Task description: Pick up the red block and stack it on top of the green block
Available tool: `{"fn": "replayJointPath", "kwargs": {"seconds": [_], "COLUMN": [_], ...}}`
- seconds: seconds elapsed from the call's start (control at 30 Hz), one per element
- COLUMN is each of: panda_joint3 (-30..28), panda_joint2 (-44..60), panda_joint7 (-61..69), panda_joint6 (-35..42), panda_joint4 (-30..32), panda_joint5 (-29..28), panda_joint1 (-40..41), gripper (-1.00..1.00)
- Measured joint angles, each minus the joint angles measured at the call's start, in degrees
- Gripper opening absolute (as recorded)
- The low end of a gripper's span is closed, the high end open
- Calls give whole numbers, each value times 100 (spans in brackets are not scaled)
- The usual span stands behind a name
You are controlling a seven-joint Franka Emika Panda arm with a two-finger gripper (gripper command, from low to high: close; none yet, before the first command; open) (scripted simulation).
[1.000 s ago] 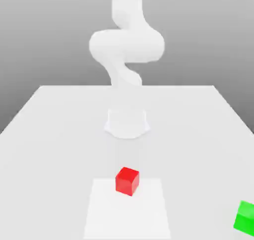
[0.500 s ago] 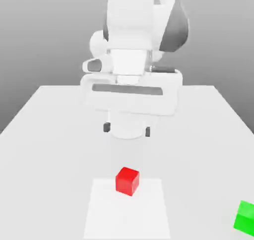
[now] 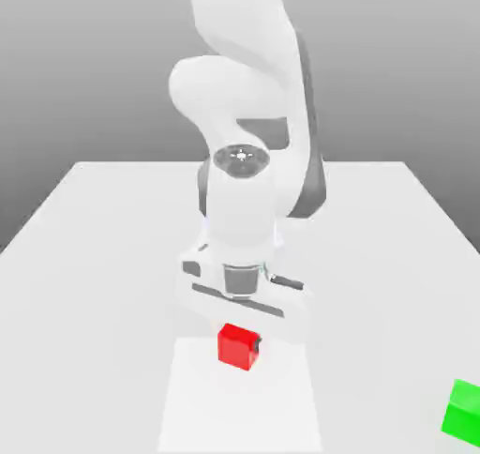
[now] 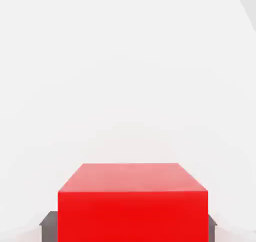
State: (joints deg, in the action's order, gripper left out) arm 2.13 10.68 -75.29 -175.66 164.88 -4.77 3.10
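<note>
One white worktop (image 3: 103,255) carries everything; the arm (image 3: 246,114) rises from its far middle and bends down toward the near edge. Pincer (image 3: 237,341) is low over the red block (image 3: 235,346), hand body just above and behind it in the exterior view. Red block sits on the worktop near the front centre, one dark fingertip (image 3: 254,350) showing against its side toward the exterior view's right. In the hand view the red block (image 4: 132,201) is close up, with dark finger pads (image 4: 49,226) poking out on both sides of it at its base. So the pincer is spread to about the block's width and straddling it; whether the pads already press on it, cannot tell. Green block (image 3: 463,409) lies well apart, at the near corner on the exterior view's right, partly cut by the frame edge.

Step judged: grasp phase, block not lifted. Next move likely calls for squeezing firmly on the red block, a straight lift, then carrying it across to the green block and lowering squarely on top.
</note>
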Motion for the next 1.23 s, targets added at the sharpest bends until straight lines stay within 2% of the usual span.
{"fn": "replayJointPath", "kwargs": {"seconds": [0.1, 0.33, 0.6, 0.9, 1.03, 1.07, 1.23], "panda_joint3": [62, 173, 644, 1394, 1324, 1249, 1249], "panda_joint2": [-157, -1456, -775, 278, 989, 1186, 1186], "panda_joint7": [42, 465, 2286, 4108, 4172, 4112, 4112], "panda_joint6": [138, 1295, 2131, 3005, 2661, 2492, 2492], "panda_joint4": [21, 164, -1332, -3198, -3530, -3552, -3552], "panda_joint5": [62, 567, 524, -129, -553, -654, -654], "panda_joint1": [46, -40, -1040, -1729, -1996, -2061, -2061], "gripper": [-100, -100, -100, -100, -100, 100, 100]}}
